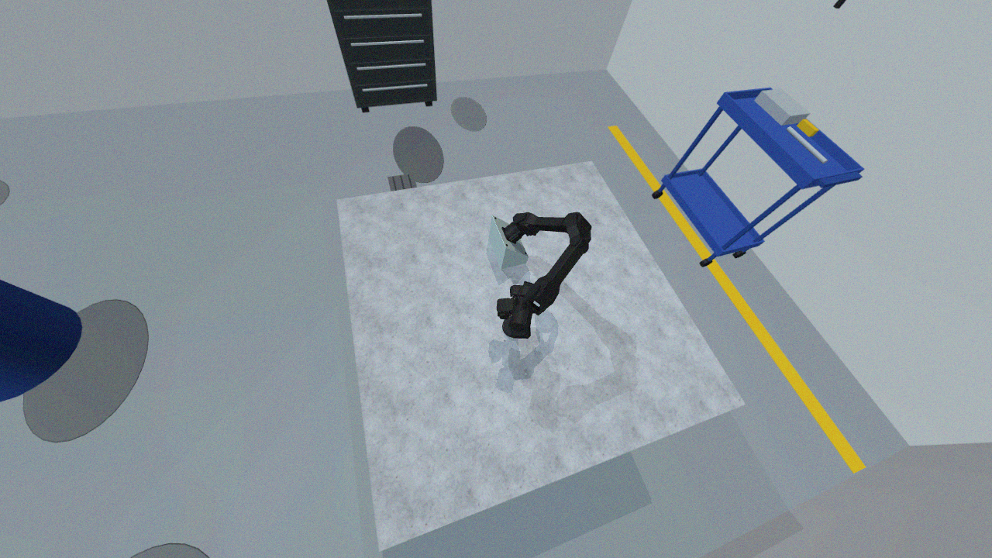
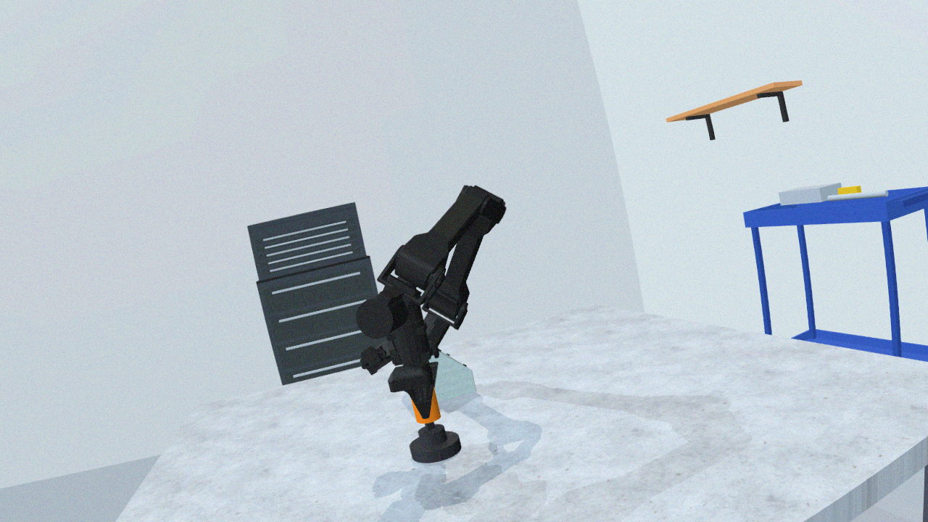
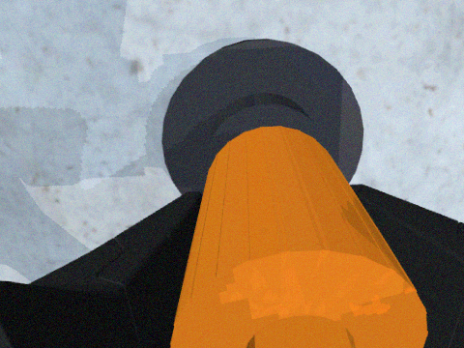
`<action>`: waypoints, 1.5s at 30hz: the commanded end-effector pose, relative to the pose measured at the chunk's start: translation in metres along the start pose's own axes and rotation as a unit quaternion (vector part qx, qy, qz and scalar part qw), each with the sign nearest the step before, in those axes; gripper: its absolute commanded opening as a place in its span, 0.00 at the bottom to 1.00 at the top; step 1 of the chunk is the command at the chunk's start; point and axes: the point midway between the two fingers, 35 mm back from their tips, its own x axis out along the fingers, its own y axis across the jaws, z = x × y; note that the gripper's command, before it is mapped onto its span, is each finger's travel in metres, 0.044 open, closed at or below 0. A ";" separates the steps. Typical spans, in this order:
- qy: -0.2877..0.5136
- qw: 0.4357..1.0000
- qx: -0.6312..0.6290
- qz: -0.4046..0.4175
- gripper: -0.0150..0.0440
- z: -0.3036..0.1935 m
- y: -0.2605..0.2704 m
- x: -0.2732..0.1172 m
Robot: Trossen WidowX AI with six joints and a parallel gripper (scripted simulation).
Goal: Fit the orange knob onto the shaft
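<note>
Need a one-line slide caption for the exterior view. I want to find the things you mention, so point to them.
Black pincer (image 2: 425,409) (image 3: 275,204) grips the orange knob (image 2: 434,414) (image 3: 271,203) above the round pedestal (image 2: 436,447) (image 3: 266,68), a short stretch of dark shaft (image 2: 429,425) showing between them.
</note>
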 end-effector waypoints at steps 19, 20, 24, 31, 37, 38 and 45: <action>0.001 0.998 0.064 0.004 0.25 0.000 0.000 -0.001; 0.001 0.998 0.064 0.004 0.25 0.000 0.000 -0.001; 0.001 0.998 0.064 0.004 0.25 -0.001 0.001 0.002; 0.001 0.998 0.064 0.004 0.25 -0.001 0.000 0.001; 0.001 0.998 0.064 0.004 0.25 -0.001 -0.001 0.001; 0.001 0.998 0.064 0.004 0.25 -0.001 -0.001 0.000; 0.001 0.997 0.077 0.004 0.25 -0.001 -0.003 -0.003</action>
